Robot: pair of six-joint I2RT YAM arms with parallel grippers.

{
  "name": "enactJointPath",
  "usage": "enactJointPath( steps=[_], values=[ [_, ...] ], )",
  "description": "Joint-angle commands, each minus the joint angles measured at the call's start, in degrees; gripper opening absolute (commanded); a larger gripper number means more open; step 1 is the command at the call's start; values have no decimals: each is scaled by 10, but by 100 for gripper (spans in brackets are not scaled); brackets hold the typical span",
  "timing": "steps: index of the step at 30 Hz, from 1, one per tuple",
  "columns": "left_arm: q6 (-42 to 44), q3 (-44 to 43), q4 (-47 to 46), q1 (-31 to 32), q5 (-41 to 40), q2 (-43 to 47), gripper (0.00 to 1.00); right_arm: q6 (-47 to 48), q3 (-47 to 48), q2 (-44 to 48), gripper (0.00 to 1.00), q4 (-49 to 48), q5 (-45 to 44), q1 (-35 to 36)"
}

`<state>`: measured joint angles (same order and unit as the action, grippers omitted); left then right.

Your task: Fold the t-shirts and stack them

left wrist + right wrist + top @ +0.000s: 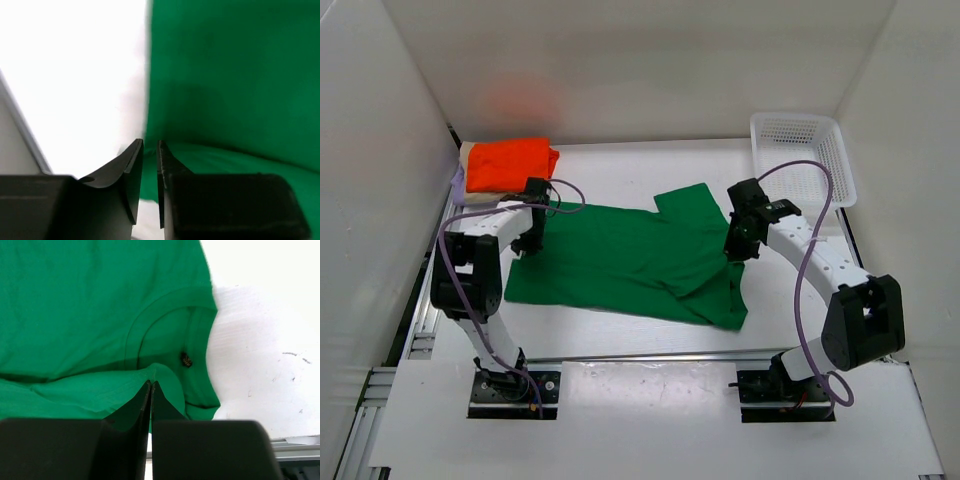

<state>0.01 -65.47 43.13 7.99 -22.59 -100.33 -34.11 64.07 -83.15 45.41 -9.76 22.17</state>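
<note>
Overhead: white tabletop (620,170), white walls (620,60); green soft cloth t-shirt (620,255) spread at centre, rumpled toward four o'clock; folded orange-red cloth t-shirt (510,163) at ten o'clock.
Left wrist: left gripper (150,145) narrowly parted at the green hem.
Right wrist: right gripper (151,384) pinching a green fold.

Left arm (470,265) bent at the elbow, reaching forward. Left gripper (150,146) points down, fingers slightly apart, narrow gap. Right arm (815,262) arches inward. Right gripper (151,383) is low, fingers pressed together, pinching a fold of the green t-shirt (75,300).
</note>
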Motion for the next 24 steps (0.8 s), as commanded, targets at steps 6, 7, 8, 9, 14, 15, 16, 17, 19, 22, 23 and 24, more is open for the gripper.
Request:
enactJointPath(
  steps=[6,7,8,9,14,15,16,17,19,22,23,24],
  values=[
    [0,-111,-52,-78,-125,-46,32,26,23,-8,0,-17,-8,-15],
    [0,-119,-52,-84,-120,-46,32,26,23,-8,0,-17,-2,-15],
    [0,-119,-46,-90,-113,-35,36,26,28,-14,0,-17,-2,-15],
    [0,-119,-46,-90,-103,-21,40,26,35,-14,0,-17,4,-15],
    [0,-65,48,-90,56,63,69,18,70,-32,0,7,-32,-28],
    [0,-56,83,-90,68,68,69,18,76,-38,0,14,-43,-34],
    [0,-35,97,-95,82,73,69,12,76,-38,0,20,-51,-48],
    [0,-21,106,-95,105,73,69,11,82,-45,0,20,-51,-56],
    [0,19,112,-109,125,73,69,11,87,-52,0,25,-51,-78],
    [0,53,112,-109,168,73,70,25,101,-72,14,20,-17,-86],
    [0,53,112,-109,175,73,70,52,109,-80,25,14,4,-86],
    [0,53,112,-109,182,73,70,60,116,-90,37,14,24,-86]
  ],
)
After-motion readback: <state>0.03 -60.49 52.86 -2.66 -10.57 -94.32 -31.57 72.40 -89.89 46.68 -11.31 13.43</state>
